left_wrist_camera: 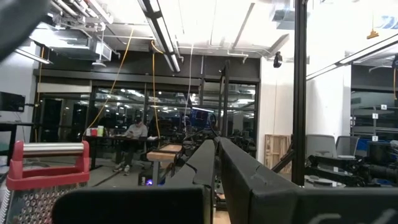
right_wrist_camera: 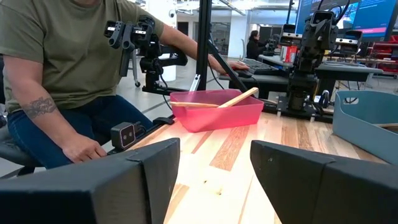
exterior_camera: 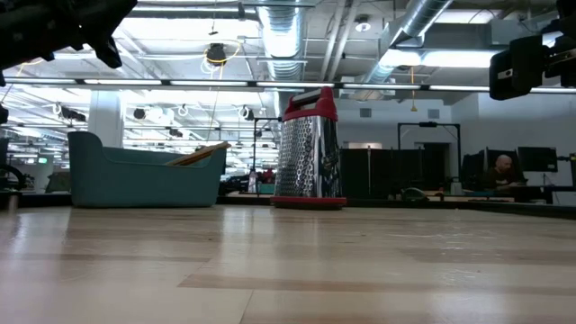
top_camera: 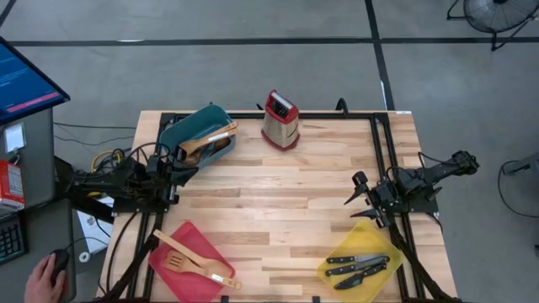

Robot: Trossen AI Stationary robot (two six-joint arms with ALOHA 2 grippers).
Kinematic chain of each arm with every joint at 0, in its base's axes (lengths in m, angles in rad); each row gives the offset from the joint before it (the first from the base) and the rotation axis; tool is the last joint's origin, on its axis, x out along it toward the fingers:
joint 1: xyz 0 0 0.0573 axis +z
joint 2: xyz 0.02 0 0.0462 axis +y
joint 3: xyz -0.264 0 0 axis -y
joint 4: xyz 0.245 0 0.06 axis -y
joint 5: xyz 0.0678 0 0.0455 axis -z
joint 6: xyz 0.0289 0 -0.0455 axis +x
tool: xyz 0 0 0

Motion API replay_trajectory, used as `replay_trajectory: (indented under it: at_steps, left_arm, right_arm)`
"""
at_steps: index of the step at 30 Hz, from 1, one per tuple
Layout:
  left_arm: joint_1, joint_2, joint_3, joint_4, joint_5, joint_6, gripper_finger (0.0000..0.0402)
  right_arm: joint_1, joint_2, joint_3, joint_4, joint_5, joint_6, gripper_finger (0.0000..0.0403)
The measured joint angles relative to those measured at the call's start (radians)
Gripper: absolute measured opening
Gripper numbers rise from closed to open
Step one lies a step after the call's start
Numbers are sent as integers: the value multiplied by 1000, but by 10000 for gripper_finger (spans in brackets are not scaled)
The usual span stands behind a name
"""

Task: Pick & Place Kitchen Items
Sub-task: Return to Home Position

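The wooden desk (top_camera: pixel 278 194) held knives (top_camera: pixel 358 266) in a yellow bin (top_camera: pixel 364 238), lower right. The left tool (top_camera: pixel 171 167), mid-left, was closed and empty. The right tool (top_camera: pixel 354 190) gaped empty. Both were parked at the edges, seemingly for home.

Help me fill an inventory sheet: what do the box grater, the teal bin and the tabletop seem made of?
Red-topped box grater: shiny perforated metal, likely steel; its red handle looks plastic. Teal rounded bin: smooth matte walls, probably plastic. Pale plank tabletop: wood, grain and joined strips visible.
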Motion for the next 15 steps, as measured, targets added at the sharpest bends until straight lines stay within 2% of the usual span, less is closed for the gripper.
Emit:
replay_trajectory:
  at_steps: [15]
  left_arm:
    - [0,0,0,0,0,0,8]
  right_arm:
    - [0,0,0,0,0,0,208]
